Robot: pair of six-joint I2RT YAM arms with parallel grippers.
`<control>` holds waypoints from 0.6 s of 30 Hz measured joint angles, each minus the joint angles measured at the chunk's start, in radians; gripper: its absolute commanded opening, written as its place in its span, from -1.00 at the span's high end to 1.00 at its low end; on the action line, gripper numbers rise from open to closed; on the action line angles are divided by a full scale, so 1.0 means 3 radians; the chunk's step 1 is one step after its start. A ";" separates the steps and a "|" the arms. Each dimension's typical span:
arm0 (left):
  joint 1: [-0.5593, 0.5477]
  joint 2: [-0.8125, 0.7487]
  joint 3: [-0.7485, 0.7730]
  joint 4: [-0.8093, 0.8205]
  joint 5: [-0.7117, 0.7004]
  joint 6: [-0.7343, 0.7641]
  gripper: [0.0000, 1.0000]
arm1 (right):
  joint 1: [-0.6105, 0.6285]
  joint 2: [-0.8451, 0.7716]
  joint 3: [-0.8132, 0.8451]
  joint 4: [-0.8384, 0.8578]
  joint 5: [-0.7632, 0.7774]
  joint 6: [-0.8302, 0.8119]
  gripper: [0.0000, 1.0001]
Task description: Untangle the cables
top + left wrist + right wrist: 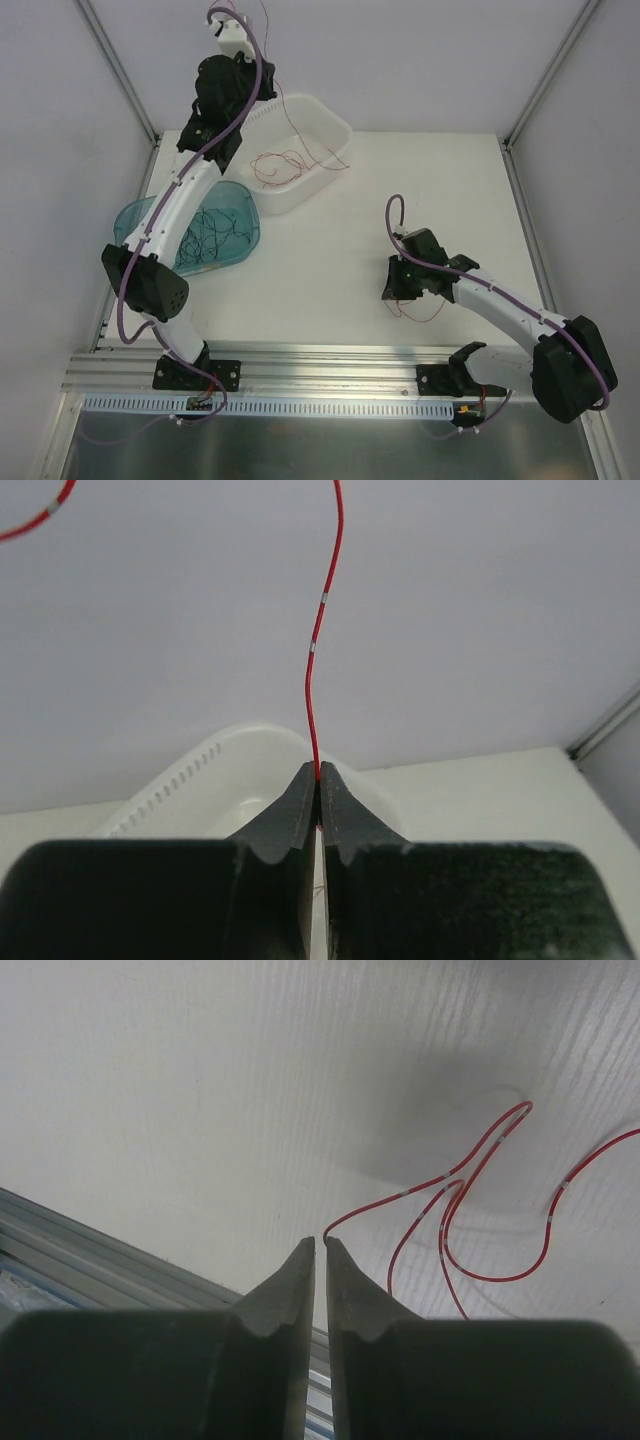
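Left gripper point(318, 772) is clenched tight on a single red cable point(312, 650), hoisted high at 11 o'clock above the white bin point(330, 125), where the other red cables point(285, 162) lie in a loose heap. That reads as the pull-out step: one strand drawn up away from the clump. Black cables point(215, 235) sit in the teal tray point(128, 215) at 9 o'clock.

Down at 5 o'clock the right gripper point(320, 1242) hangs low over the tabletop point(330, 250), jaws nearly together, with the end of a loose red strand point(470, 1185) right at the tips. Pinched or merely touching, I cannot tell.

Next call, I'd judge: carry the lifted cable to open ground and lay it down without snagging the heap. There's plenty of bare room mid-tabletop. The rail point(330, 362) crowds the right gripper at 6 o'clock, and the back wall point(420, 50) sits close behind the left.
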 measured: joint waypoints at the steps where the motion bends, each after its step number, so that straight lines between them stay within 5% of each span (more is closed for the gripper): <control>1: 0.0000 0.0051 -0.0065 0.0057 -0.0045 0.0086 1.00 | 0.0003 -0.0001 -0.0001 0.0001 0.0001 -0.0006 0.76; 18: 0.0060 0.0758 -0.0896 0.0308 -0.0331 0.0926 1.00 | 0.0031 -0.0022 -0.0001 -0.0001 0.0003 -0.0020 0.78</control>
